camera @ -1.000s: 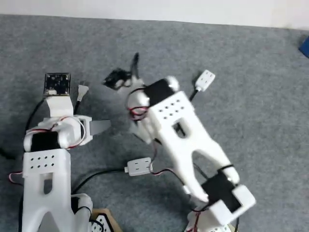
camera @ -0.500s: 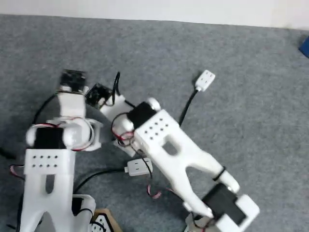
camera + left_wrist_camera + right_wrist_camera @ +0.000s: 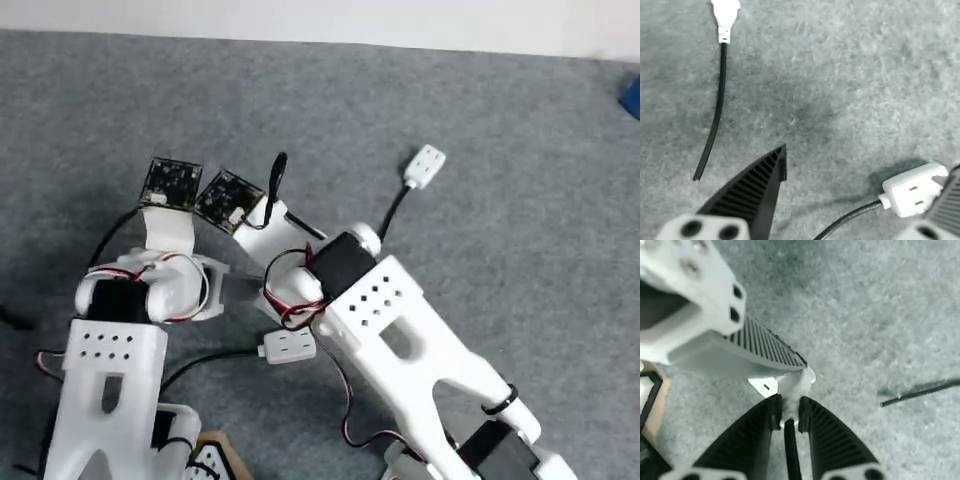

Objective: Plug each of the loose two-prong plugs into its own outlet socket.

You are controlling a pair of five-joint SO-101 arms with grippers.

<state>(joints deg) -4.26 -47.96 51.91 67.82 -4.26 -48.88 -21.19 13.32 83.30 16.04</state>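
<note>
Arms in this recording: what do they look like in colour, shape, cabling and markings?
Both the left arm and the right arm are white shells with black motor blocks at the joints. Each carries a grid of round holes on one link. Thin red and black wires loop beside the joints. The jaws are dark, ribbed and tapered, and a dark circuit board sits at each wrist.

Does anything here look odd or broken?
Yes: the white plug lying on the grey mat has a black cord that simply ends, a reddish tip at its cut end, joined to nothing.
</note>
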